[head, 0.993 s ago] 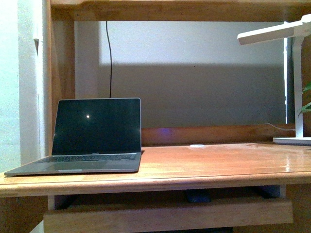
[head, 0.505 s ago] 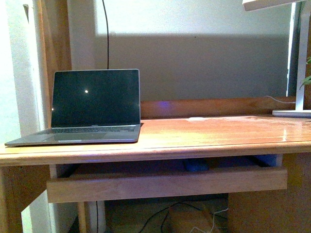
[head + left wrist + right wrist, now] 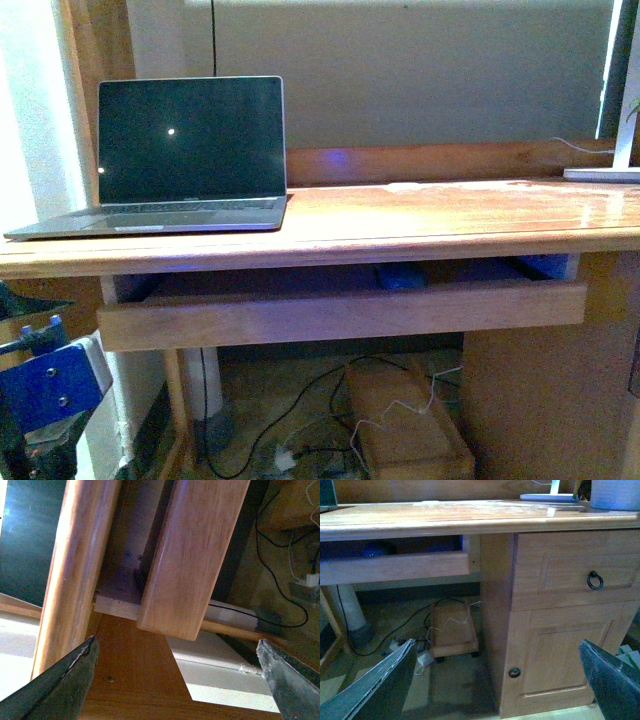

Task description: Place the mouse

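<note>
The mouse is a small dark rounded shape lying in the pull-out tray under the desktop, mostly hidden behind the tray's front board. In the right wrist view only a dim bluish patch shows in the tray. My left gripper is open and empty, close to the left end of the tray front and the desk edge. A blue part of my left arm shows low at the left of the front view. My right gripper is open and empty, low in front of the desk's cabinet.
An open laptop stands on the left of the desktop. A lamp base is at the far right. Cables and a small wooden cart lie under the desk. A drawer and cabinet door stand at the right.
The front view has dropped lower: the desk sits higher in the picture, the floor under it has come into view, and my left arm's blue part now shows at the bottom left.
</note>
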{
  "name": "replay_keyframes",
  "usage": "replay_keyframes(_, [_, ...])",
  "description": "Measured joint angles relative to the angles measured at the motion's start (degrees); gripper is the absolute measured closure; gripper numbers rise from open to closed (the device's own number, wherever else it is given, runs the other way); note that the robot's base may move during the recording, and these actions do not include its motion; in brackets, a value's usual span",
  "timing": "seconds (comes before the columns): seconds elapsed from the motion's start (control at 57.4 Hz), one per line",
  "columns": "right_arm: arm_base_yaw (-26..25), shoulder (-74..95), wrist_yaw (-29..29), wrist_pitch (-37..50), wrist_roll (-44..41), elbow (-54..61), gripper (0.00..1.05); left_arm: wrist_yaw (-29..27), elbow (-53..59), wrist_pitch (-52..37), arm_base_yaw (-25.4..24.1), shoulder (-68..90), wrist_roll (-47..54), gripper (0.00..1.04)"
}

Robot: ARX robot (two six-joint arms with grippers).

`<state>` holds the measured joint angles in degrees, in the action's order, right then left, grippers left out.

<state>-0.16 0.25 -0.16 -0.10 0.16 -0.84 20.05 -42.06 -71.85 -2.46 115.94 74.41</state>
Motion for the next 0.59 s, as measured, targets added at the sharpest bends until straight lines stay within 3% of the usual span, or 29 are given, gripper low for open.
replay_keyframes(0.279, [0.0,0.0,0.0,0.0,0.0,0.0,0.07,4.4,-11.1,2.0,-0.1,8.2,6.5,0.08])
replay_keyframes(0.592, [0.0,0.0,0.0,0.0,0.0,0.0,0.07,6.5,-21.8,10.2,0.5,14.7,14.1,0.08])
